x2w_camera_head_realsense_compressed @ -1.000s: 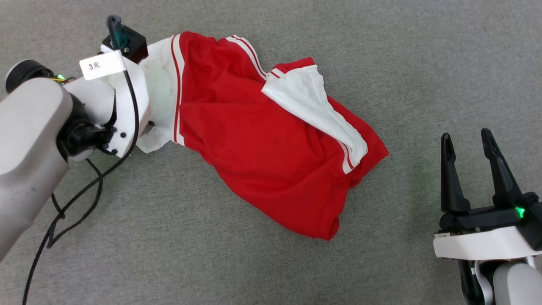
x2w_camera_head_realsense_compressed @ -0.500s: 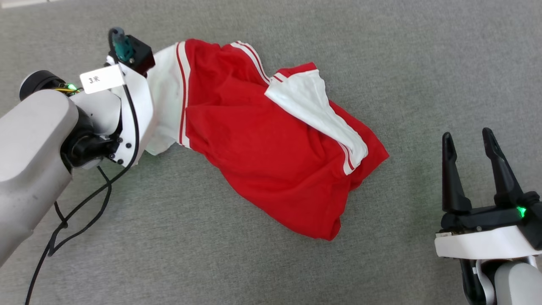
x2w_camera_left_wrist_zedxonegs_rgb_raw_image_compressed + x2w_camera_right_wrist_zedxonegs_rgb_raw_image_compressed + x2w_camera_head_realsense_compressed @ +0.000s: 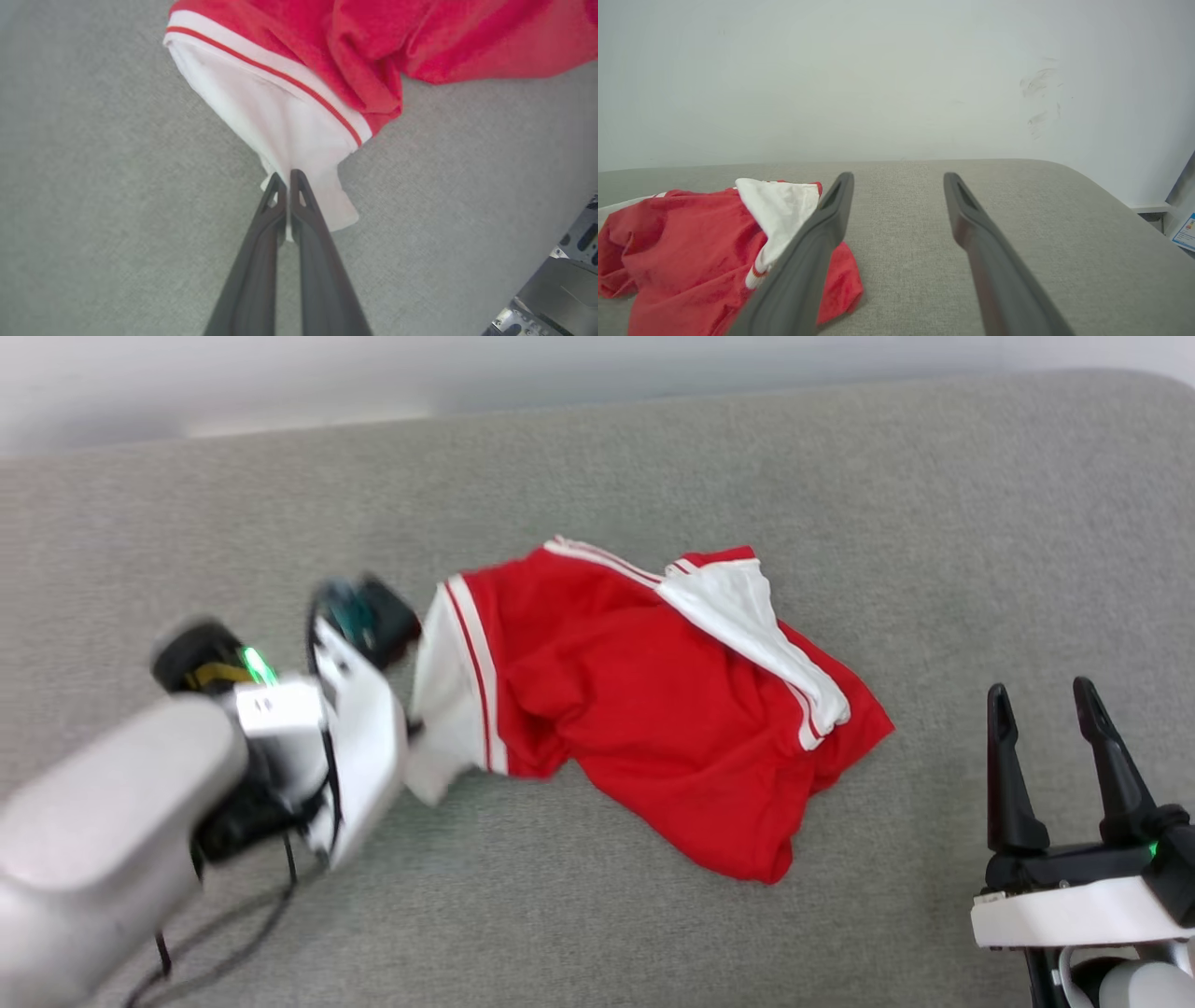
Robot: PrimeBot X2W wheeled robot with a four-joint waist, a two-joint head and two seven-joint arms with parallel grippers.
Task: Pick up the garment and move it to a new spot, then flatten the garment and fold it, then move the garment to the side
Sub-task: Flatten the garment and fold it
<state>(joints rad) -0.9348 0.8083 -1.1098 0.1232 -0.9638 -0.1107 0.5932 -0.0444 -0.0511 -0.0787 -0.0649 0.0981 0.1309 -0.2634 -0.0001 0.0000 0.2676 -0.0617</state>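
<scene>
Grey fabric surface (image 3: pixel 597 457), white wall (image 3: pixel 878 70) behind; garment (image 3: pixel 653 709) lies crumpled on surface; left gripper (image 3: pixel 286 176) at garment's left end, fingers pinched on white sleeve (image 3: pixel 275 112); right gripper (image 3: pixel 1041 689) right of garment, well apart, fingers spread.

The head camera looks steeply down on the grey surface (image 3: pixel 653 457), with the garment (image 3: pixel 672 728) mid-frame and the right tool (image 3: pixel 1041 695) at lower right. The left wrist camera sits close, looking along the left tool (image 3: pixel 286 175) onto the garment's white sleeve (image 3: pixel 280 121). The right wrist camera lies low, facing the wall (image 3: pixel 878 70) across the surface. All three views share the garment.
</scene>
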